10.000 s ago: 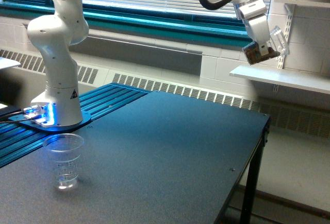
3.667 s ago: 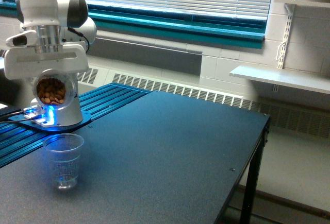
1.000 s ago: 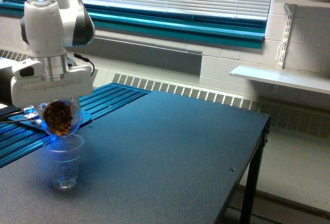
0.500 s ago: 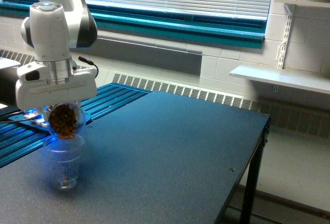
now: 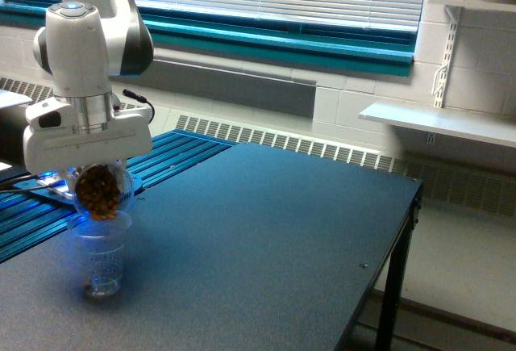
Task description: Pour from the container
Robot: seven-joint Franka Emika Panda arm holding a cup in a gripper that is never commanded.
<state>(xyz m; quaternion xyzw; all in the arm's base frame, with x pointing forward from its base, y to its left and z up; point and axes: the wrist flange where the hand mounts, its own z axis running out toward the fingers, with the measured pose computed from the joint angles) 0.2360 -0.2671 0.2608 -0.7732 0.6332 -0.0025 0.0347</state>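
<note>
In the exterior view my gripper is shut on the container, a small clear cup filled with brown nut-like pieces. The container is tipped on its side, its mouth facing the camera. It hangs directly over the mouth of a ribbed, tapered clear cup that stands upright on the dark table near the exterior view's left. The container's lower edge nearly touches the standing cup's rim. The brown pieces remain inside the container; I see none falling.
The arm's white base stands on a blue-lit plate behind the cups. A ribbed blue-lit panel lies beside it. The table's edge drops off at the exterior view's right. A white wall shelf hangs beyond it.
Ten seconds ago the container was high at the right by the shelf. It came over to the standing cup, lowered and tipped. In the last half second it barely moved.
</note>
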